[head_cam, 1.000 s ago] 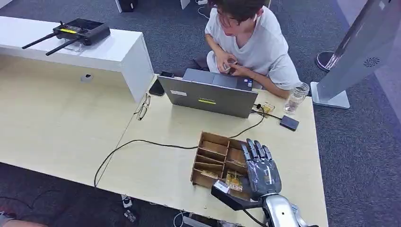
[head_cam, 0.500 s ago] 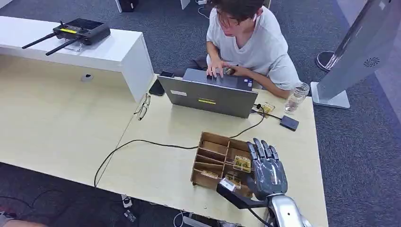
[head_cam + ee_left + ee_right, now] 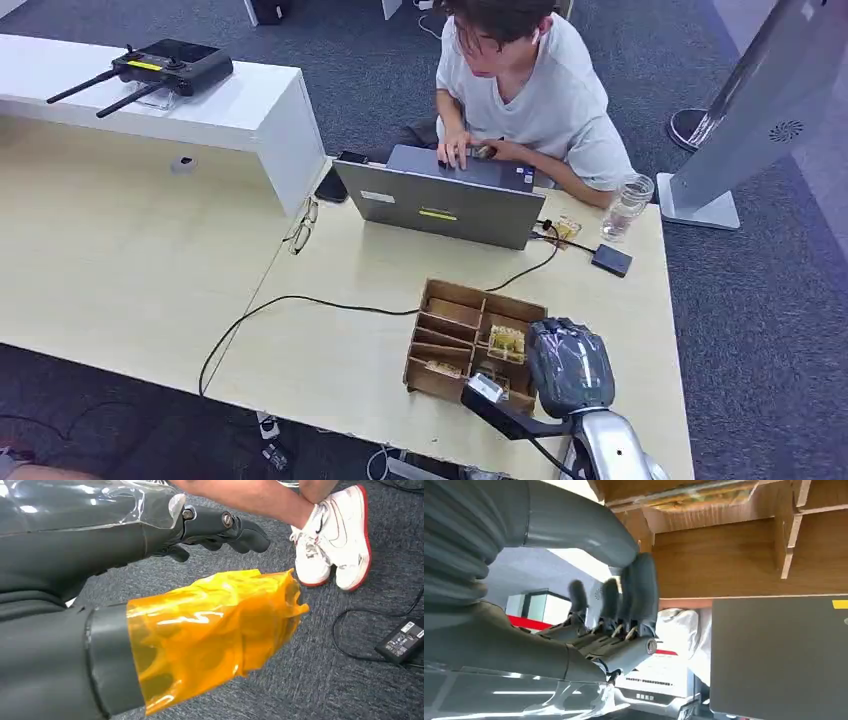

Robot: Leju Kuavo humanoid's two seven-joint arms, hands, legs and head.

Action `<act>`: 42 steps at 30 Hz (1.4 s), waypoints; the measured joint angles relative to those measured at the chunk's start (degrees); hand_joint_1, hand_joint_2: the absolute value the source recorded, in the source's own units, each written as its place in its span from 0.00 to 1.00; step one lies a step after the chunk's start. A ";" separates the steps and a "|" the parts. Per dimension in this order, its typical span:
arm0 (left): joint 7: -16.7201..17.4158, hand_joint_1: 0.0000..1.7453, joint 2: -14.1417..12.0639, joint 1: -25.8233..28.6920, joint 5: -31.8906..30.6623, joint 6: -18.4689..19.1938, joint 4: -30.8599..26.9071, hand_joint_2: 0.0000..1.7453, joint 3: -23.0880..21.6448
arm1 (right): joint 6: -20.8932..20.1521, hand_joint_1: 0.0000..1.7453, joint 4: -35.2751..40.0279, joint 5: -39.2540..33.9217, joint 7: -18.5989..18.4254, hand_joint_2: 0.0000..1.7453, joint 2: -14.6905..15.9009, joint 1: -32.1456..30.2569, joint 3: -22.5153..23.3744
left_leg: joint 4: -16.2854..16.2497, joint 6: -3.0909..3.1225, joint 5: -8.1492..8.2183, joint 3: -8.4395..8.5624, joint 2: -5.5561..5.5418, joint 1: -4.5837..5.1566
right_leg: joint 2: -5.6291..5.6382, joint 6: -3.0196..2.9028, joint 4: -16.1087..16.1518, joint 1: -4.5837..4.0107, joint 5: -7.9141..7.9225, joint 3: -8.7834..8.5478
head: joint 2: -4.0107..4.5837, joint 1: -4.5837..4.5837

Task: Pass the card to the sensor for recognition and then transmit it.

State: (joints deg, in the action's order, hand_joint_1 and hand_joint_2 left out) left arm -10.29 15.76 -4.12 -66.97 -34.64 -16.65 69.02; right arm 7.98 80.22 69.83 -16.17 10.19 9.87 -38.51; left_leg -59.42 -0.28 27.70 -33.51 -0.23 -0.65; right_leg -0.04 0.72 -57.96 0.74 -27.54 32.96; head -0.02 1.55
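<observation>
A thin, stiff yellow-patterned card [image 3: 507, 343], light and best pinched at its edges, is hovered over by the grey right hand [image 3: 568, 366], fingers curled, nothing held.

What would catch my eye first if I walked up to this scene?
Probably the robot's grey right hand, poised over the right side of a wooden compartment box near the table's front edge, with patterned cards lying in its slots. Next, the person typing on a grey laptop at the table's far side.
</observation>
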 joint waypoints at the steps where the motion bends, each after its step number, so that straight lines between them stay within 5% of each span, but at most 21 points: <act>1: 0.00 0.00 0.00 0.00 0.00 0.00 0.00 0.00 0.00 | 0.00 0.99 0.11 -0.13 0.04 1.00 0.00 0.00 0.00 | 0.00 0.00 0.00 0.00 0.00 0.00 | 0.00 0.00 0.00 0.00 0.00 0.00 | 0.00 0.00; 21: -0.28 0.00 0.02 -0.01 0.70 0.00 0.00 0.00 0.00 | 0.66 1.00 1.18 -2.65 1.38 1.00 0.00 -0.11 -0.22 | 0.00 0.00 0.00 0.00 0.00 0.00 | 0.00 0.00 0.00 0.00 0.00 0.00 | 0.00 0.00; 32: -1.75 0.00 0.02 0.11 2.62 -0.02 0.00 0.00 0.04 | 2.75 1.00 9.89 -11.19 6.75 1.00 2.25 -5.44 -0.30 | 0.00 0.01 0.03 -0.03 -0.02 0.00 | -0.02 0.02 0.01 0.00 -0.02 0.01 | 0.00 0.00; 40: -2.40 0.00 0.00 0.76 3.34 -0.02 0.00 0.00 0.11 | 3.58 1.00 16.59 -12.92 7.45 1.00 4.68 -11.21 -1.53 | 0.00 0.04 0.07 -0.04 -0.01 0.00 | -0.02 0.03 0.02 0.00 -0.04 0.02 | 0.00 0.00; 42: -2.40 0.00 0.02 0.75 3.56 -0.02 0.00 0.00 0.13 | 3.45 0.83 16.65 -13.44 7.58 1.00 5.03 -11.92 -1.81 | 0.00 0.04 0.07 -0.04 -0.01 0.00 | -0.02 0.03 0.02 0.00 -0.04 0.02 | 0.00 0.00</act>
State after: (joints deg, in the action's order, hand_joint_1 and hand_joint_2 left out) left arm -12.70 15.78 -3.37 -63.41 -34.67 -16.66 69.16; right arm 11.43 96.87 56.39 -8.59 15.21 -2.04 -40.33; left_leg -59.42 -0.24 27.77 -33.55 -0.24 -0.65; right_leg -0.05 0.75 -57.94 0.74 -27.57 32.98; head -0.02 1.55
